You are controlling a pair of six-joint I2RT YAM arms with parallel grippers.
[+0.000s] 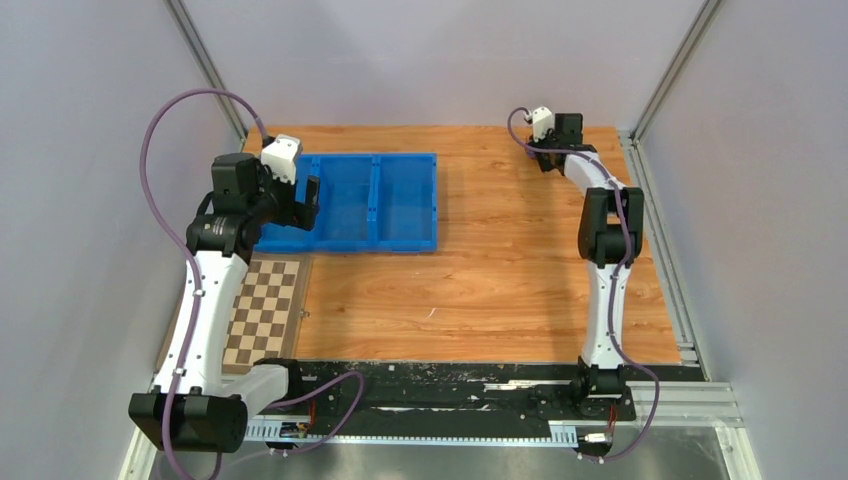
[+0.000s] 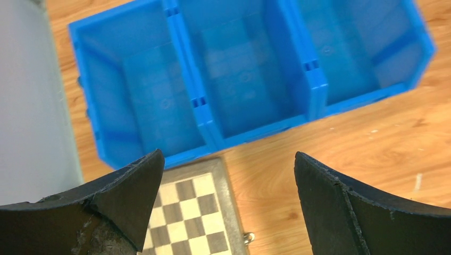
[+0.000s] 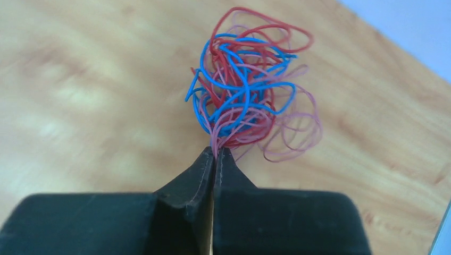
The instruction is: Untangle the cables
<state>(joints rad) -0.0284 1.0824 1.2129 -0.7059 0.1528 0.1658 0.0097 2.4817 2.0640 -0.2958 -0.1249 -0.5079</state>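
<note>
A tangled bundle of thin red, blue and pink cables (image 3: 245, 90) hangs from my right gripper (image 3: 217, 151), which is shut on its strands above the wooden table at the far right. In the top view the bundle is hidden behind the right wrist (image 1: 556, 130). My left gripper (image 2: 227, 164) is open and empty. It hovers over the near edge of the blue bin (image 2: 202, 101) and the chessboard (image 2: 186, 212); in the top view this gripper (image 1: 300, 205) is at the far left.
The blue three-compartment bin (image 1: 372, 200) stands at the back left with nothing in it. An unfolded chessboard (image 1: 265, 310) lies at the front left. Grey walls close in left, right and back. The wooden table (image 1: 500, 270) spans the middle.
</note>
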